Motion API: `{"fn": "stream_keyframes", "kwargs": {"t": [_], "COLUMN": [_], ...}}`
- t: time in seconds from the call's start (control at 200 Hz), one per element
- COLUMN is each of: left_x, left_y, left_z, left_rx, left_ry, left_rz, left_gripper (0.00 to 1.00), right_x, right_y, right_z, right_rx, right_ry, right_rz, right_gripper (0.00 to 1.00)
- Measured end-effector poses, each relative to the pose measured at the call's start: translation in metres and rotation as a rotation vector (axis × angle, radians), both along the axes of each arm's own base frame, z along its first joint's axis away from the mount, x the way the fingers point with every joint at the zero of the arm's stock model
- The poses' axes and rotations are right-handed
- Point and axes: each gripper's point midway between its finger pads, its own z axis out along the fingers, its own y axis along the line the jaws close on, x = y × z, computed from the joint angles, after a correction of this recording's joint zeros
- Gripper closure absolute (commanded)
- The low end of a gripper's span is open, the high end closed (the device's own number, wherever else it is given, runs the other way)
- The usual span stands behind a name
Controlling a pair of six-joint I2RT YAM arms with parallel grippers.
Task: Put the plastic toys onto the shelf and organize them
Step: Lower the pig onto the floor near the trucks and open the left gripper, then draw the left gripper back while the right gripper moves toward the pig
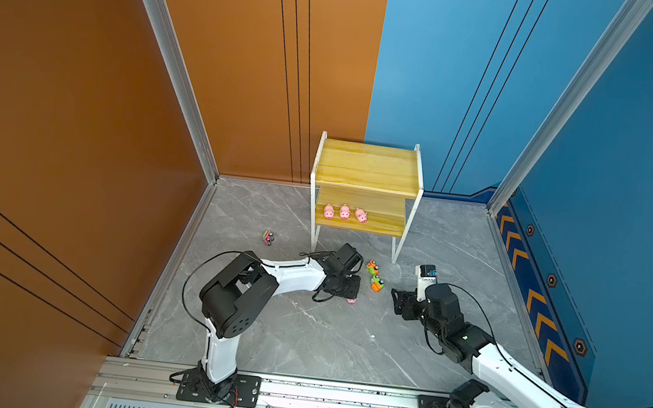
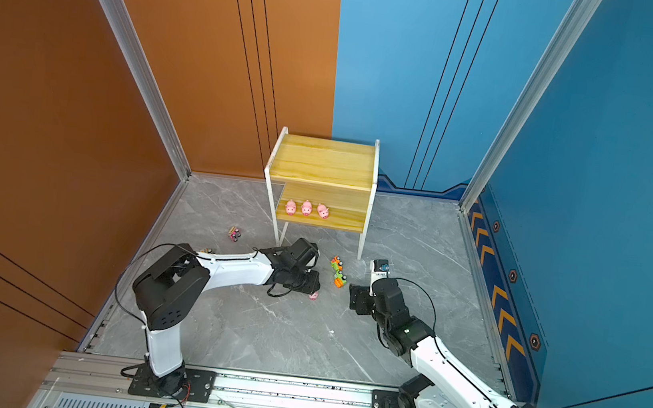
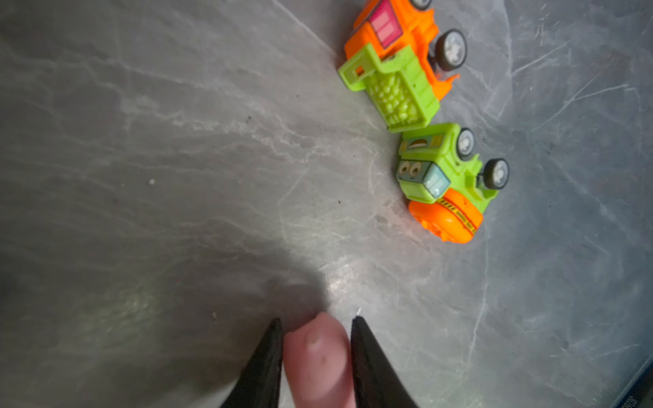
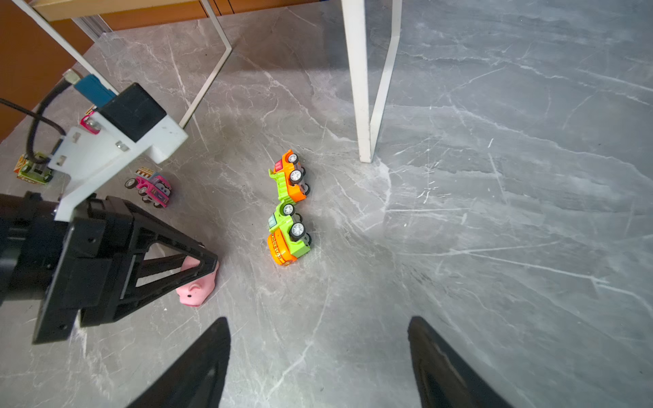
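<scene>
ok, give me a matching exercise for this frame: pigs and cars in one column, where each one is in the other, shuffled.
Things:
1. three pigs
2. fourth pig
3. pink car
4. green and orange cars

Places:
A. alone on the floor, left of the shelf in both top views
B. on the shelf's lower board
C. between the fingers of the left hand
D. touching each other on the floor, near a front leg of the shelf

Pairs: 1-B, 2-C, 3-A, 4-D
</scene>
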Motion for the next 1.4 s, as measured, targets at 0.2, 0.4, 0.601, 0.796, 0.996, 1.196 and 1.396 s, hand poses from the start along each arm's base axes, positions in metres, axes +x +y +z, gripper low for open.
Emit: {"fn": "stream_keyframes", "kwargs": {"t": [0.2,0.4,0.601,0.796,0.996,1.196,1.396], "left_x": [0.003,0.008,0.007,-0.003,-0.007,0.0,0.007], "left_y": [0.0,0.004,0.027,0.056,0.088,0.12,0.131], "left_z": [0.009,0.068,0.121,0.132,0.133,0.156,0.175], "left_rx": [-0.013,-0.097,-0.157,-0.157,-0.145,-0.164,-0.146], "left_ry": [-0.019,-0.131,-0.234,-0.265,-0.254,-0.273,-0.291], "left_rz": [-0.011,-0.014,0.023,0.067,0.125,0.201,0.19], "left_gripper": [0.39,0.25,0.19,0.19,0.19,0.19,0.19], "right_x": [-0.006,-0.014,-0.029,-0.038,-0.029,-0.021,-0.014], "right_y": [0.011,0.036,0.074,0.099,0.103,0.117,0.13], "right_z": [0.0,0.001,-0.006,-0.022,-0.011,-0.001,0.001], "right_rx": [-0.007,-0.03,-0.059,-0.101,-0.073,-0.041,-0.024], "right_ry": [-0.012,-0.05,-0.106,-0.195,-0.288,-0.34,-0.364], "right_rz": [0.035,0.088,0.134,0.1,0.002,-0.054,-0.076], "right_gripper": [0.19,0.17,0.16,0.17,0.17,0.17,0.18]}}
